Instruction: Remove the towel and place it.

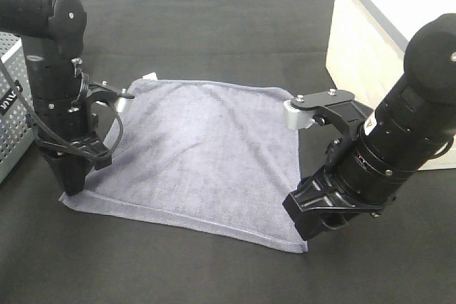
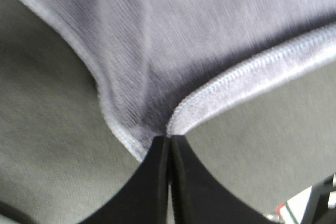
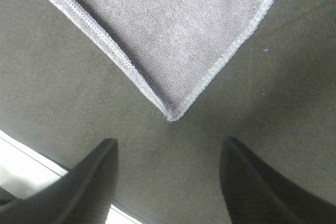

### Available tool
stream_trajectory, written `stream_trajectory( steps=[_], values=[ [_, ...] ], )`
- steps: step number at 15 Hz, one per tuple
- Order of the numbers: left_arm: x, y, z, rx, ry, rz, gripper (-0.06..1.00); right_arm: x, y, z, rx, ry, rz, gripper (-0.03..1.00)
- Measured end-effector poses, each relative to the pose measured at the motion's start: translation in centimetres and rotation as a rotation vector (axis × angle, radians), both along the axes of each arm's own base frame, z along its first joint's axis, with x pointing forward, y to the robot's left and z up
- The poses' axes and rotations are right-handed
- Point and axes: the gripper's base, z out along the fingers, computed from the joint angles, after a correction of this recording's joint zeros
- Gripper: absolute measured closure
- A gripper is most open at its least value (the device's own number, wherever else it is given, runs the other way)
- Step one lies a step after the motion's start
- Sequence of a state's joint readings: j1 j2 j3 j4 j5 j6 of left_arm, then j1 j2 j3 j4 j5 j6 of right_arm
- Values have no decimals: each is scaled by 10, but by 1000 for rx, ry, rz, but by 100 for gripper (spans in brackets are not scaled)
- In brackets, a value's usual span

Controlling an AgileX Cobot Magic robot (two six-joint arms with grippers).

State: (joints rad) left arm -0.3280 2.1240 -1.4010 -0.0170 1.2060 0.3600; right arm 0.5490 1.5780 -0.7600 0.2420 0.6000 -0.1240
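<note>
At the towel's near-left corner the left pincer [image 2: 169, 145] pinches the towel [image 1: 199, 154] thinly and may slip; the right pincer [image 3: 168, 166] gapes empty

L tool [image 2: 169, 145] pinched, R tool [image 3: 169, 153] agape

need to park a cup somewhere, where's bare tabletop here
Free: the dark tabletop beyond the towel, and the near strip under its front hem. Crowded: the left gripper pinching one corner, the open right gripper at another.
</note>
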Motion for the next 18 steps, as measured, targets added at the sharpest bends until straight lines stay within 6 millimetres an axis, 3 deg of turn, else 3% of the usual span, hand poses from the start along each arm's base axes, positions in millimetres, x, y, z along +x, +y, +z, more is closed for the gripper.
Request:
stream_trajectory(
  steps=[5,8,13,14,16,18],
  values=[
    [-11,4,-3,9,32,-7,94,-1,0,0,-3,6,1,40],
    [-34,12,-20,34,131,-28,94,-1,0,0,-3,6,1,40],
    [-37,12,-22,37,141,-29,93,-1,0,0,-3,7,1,40],
    [-37,13,-23,47,143,-15,87,-1,0,0,-3,7,1,40],
    [-38,13,-23,55,145,2,57,-1,0,0,-3,7,1,40],
    [-38,13,-23,57,146,15,43,-1,0,0,-3,7,1,40]
  ],
)
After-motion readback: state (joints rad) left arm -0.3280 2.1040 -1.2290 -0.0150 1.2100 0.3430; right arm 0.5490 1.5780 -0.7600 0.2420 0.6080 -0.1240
